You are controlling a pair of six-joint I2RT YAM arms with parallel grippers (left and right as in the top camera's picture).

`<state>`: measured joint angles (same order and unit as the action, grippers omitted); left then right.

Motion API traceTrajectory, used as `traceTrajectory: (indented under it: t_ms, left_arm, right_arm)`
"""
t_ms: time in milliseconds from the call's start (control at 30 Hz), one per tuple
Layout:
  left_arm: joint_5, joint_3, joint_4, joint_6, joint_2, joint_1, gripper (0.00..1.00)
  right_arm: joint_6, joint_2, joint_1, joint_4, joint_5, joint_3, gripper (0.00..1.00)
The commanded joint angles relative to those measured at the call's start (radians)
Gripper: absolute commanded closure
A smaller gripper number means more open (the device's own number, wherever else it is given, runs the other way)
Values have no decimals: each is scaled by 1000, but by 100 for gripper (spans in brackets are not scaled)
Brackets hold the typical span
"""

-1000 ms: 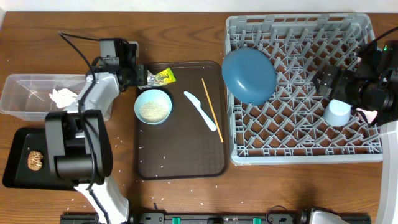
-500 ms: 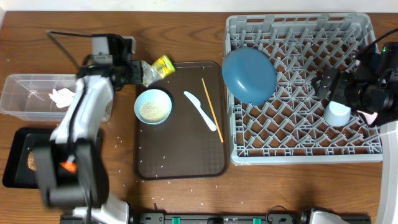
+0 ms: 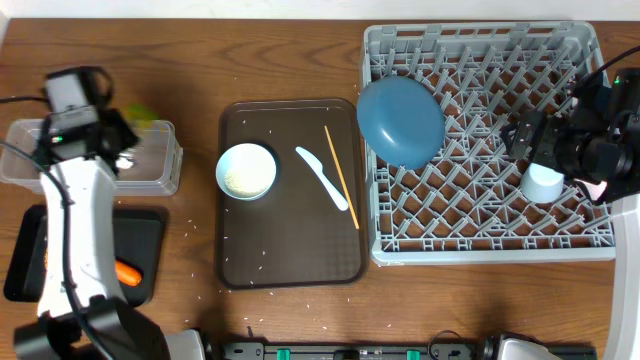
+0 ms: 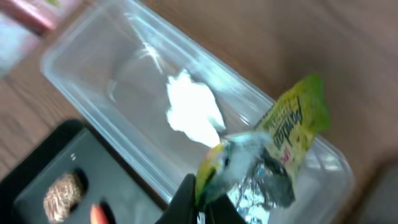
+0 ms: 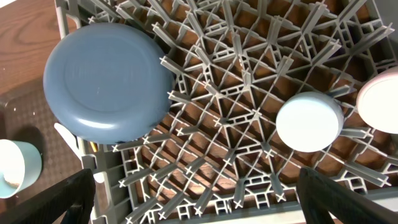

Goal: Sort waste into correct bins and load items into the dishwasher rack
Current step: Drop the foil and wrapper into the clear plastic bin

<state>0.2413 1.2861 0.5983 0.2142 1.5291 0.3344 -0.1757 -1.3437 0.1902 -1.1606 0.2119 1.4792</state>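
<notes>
My left gripper is shut on the yellow wrapper and holds it above the clear tub. Silver foil shows just under the wrapper. A white tissue lies in the tub. The black tray holds a brown chunk and a carrot. In the overhead view the left gripper is over the tub. My right gripper is open above the grey rack, near the light blue cup. The blue plate leans in the rack.
The brown serving tray carries a pale blue bowl with rice, a white knife and chopsticks. A pink cup stands beside the light blue one. Rice grains dot the table around the tray.
The left gripper shut on the yellow wrapper at the serving tray's far left corner, lifted it and swung left over the clear tub. The right arm has stayed still.
</notes>
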Motion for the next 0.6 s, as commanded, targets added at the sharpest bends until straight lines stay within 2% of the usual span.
traceTrajectory:
  t_ms: [0, 100, 233, 267, 300, 333, 367, 567]
  left_arm:
    - [30, 5, -46, 20, 56, 26, 94]
    - [29, 5, -60, 4, 105, 29, 94]
    - [29, 5, 8, 4, 112, 20, 91]
    - [29, 6, 15, 4, 106, 19, 78]
    - [29, 6, 20, 5, 96, 19, 45]
    - [29, 6, 25, 5, 85, 18, 19]
    - [27, 6, 31, 7, 68, 18, 7]
    - [-60, 6, 49, 9, -29, 14, 5]
  right_arm:
    - [-3, 0, -10, -3, 2, 3, 3]
    - [-3, 0, -10, -8, 2, 3, 4]
    - [-3, 0, -10, -11, 2, 3, 4]
    - [-3, 0, -10, -11, 2, 3, 4]
    - [-3, 0, -10, -10, 2, 3, 3]
    - [-3, 0, -10, -10, 2, 3, 4]
    - [-3, 0, -10, -10, 2, 3, 4]
    - [-3, 0, -10, -11, 2, 3, 4]
